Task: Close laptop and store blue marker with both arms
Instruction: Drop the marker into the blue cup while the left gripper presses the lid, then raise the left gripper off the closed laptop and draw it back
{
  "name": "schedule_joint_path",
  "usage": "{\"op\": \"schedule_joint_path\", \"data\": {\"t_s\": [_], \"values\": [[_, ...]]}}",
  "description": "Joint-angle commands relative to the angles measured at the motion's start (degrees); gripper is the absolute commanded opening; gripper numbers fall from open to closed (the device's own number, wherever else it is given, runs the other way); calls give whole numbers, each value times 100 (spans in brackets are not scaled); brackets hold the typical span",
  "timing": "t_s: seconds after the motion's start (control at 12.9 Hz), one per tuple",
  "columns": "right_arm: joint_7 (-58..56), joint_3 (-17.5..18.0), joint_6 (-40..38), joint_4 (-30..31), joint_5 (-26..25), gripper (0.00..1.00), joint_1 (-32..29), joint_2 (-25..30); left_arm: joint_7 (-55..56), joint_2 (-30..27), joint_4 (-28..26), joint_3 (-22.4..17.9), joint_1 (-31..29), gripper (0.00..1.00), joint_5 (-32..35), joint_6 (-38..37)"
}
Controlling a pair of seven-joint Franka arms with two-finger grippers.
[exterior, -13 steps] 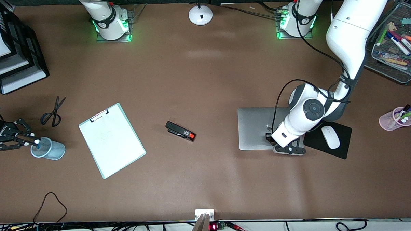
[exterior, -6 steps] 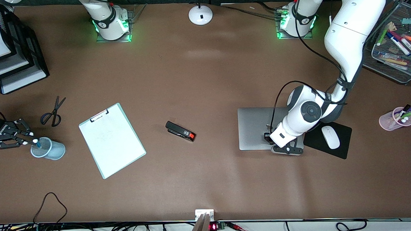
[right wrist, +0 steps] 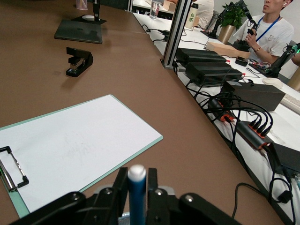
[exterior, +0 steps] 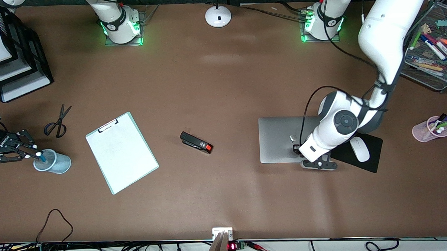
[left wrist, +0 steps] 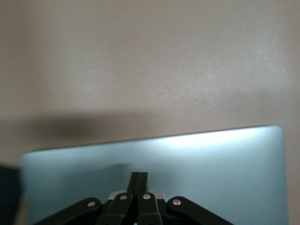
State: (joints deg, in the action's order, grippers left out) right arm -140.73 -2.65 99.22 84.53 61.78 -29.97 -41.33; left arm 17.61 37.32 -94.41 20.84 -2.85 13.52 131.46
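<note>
- Since a second ago, left claw (exterior: 319, 163) has shifted slightly toward the mouse pad, fingers together, over the shut laptop (exterior: 279, 138), at 3 o'clock on the desk (exterior: 222, 84).
- Right claw (exterior: 25, 151), clamped on the blue marker (exterior: 41, 158), holds it in the cup (exterior: 53, 162) at 9 o'clock; next it must release.

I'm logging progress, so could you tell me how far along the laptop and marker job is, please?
Done: the laptop lies shut, lid down, with the left gripper over its edge, fingers shut. In hand: the right gripper holds the blue marker upright over the pale blue cup. Left: releasing it into the cup.
</note>
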Motion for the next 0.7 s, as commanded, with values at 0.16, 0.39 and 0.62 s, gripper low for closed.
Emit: {"op": "schedule_joint_path", "data": {"t_s": [0.16,0.39,0.62], "values": [[133,46,-26,-209,80,100,-61,-15,-729,-1251,-131,78,-14,69,20,-1701],[764,54,210,-235,-288,100,96,151,-1049,-1709,114,52,-128,100,-630,-2271],[1519,46,632,-376,-569,100,377,362,-1050,-1763,948,69,-67,100,-675,-3431]]}}
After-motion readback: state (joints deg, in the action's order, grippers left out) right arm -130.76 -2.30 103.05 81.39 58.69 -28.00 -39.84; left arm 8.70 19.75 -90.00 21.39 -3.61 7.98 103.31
